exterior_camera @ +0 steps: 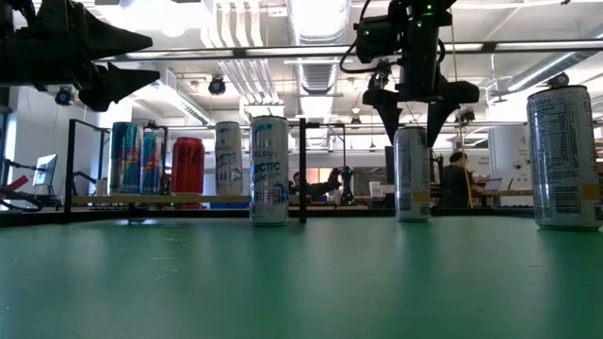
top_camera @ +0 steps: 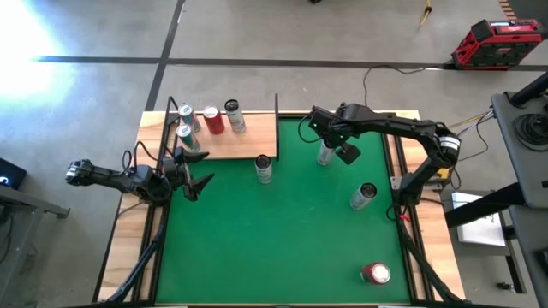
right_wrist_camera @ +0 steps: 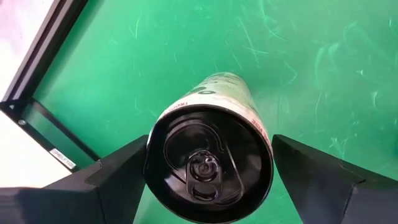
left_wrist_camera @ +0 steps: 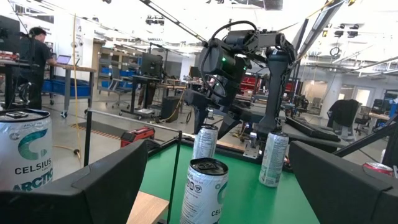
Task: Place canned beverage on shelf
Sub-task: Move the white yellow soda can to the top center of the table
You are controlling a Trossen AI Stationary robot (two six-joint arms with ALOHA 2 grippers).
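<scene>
The shelf (top_camera: 248, 141), a light-wood board with black rods, lies at the far left and bears several upright cans (top_camera: 211, 120). A white-green can (top_camera: 325, 156) stands upright on the green mat (top_camera: 291, 231). My right gripper (top_camera: 330, 147) is open right above it, one finger on either side of the can's top (right_wrist_camera: 211, 155), as the low view (exterior_camera: 412, 118) also shows. My left gripper (top_camera: 195, 171) hangs open and empty over the mat's left edge, by the shelf's near side. My right gripper comes from above with its fingers (right_wrist_camera: 118, 171) pointing down, one on either side of the can's top rim (right_wrist_camera: 155, 134). I cannot tell whether they touch it. The can stands upright on the mat.
A white Celsius can (top_camera: 264, 168) stands on the mat just off the shelf's near right corner. Another can (top_camera: 363, 196) stands at the right. A red can (top_camera: 375, 273) stands upright near the front right. The middle of the mat is bare.
</scene>
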